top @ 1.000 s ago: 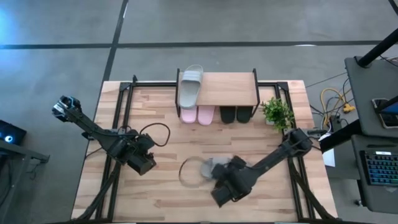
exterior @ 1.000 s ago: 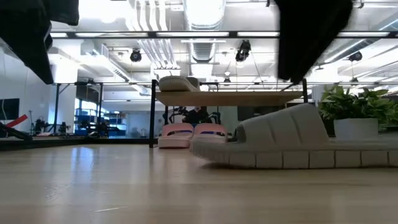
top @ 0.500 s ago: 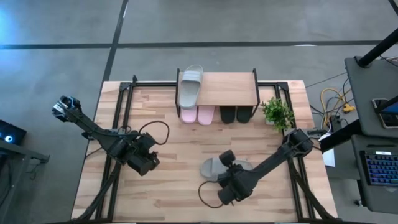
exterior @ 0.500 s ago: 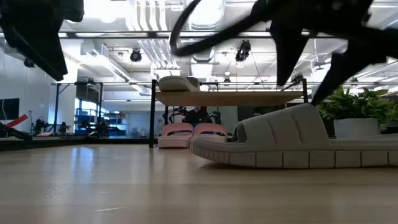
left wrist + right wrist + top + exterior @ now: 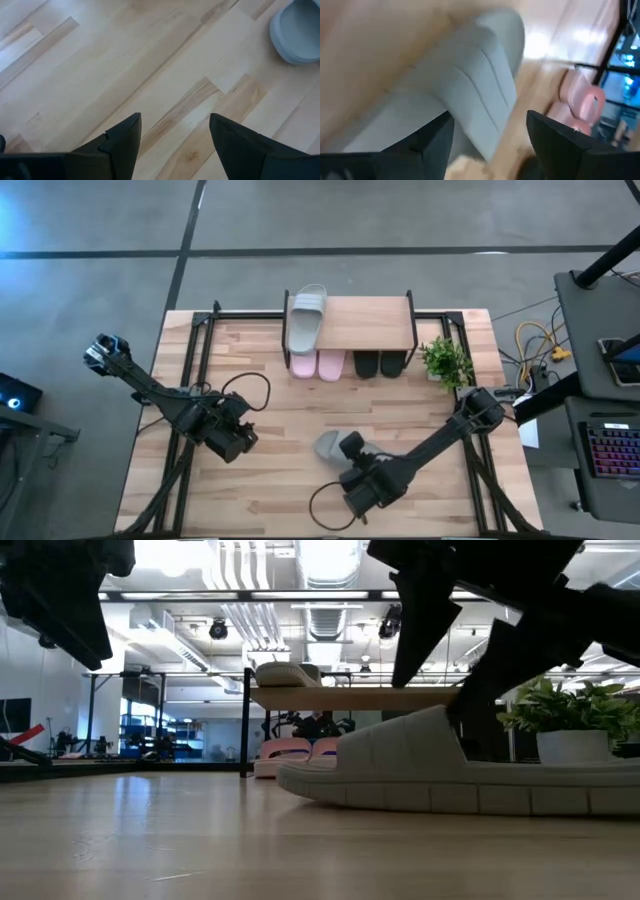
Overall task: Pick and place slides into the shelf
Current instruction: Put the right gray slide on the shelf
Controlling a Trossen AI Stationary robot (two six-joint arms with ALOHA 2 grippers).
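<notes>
**Right hand drops over the loose grey-green slide**

Compared with half a second earlier, the right hand (image 5: 352, 452) has swung from the slide's 3 o'clock side toward 9 o'clock and now sits over the grey-green foam slide sandal (image 5: 329, 446), which has itself shifted a little toward 9 o'clock on the light wooden worktop (image 5: 280, 510). In the low view the sandal's ribbed strap (image 5: 400, 755) has moved the same way and one dark finger is now above it, the other at its rear edge. The right wrist view shows the strap between the spread fingers, which do not look clamped on it; the hand is about half open and holds nothing.

The right arm reaches in from 4 o'clock, elbow near the worktop's edge, forearm sloping low toward the centre. The left hand (image 5: 243, 430) hangs about half open and empty over bare wood at 8 o'clock.

Farther off, at 12 o'clock, stands the small low shelf with a light plank top on black legs (image 5: 370, 322). The second grey-green slide (image 5: 305, 318) lies on its top at the 9 o'clock end. Beneath it sit the pale pink pair (image 5: 318, 364) and the black pair (image 5: 380, 363). A small potted green plant (image 5: 446, 361) stands just beside the shelf at 3 o'clock.
</notes>
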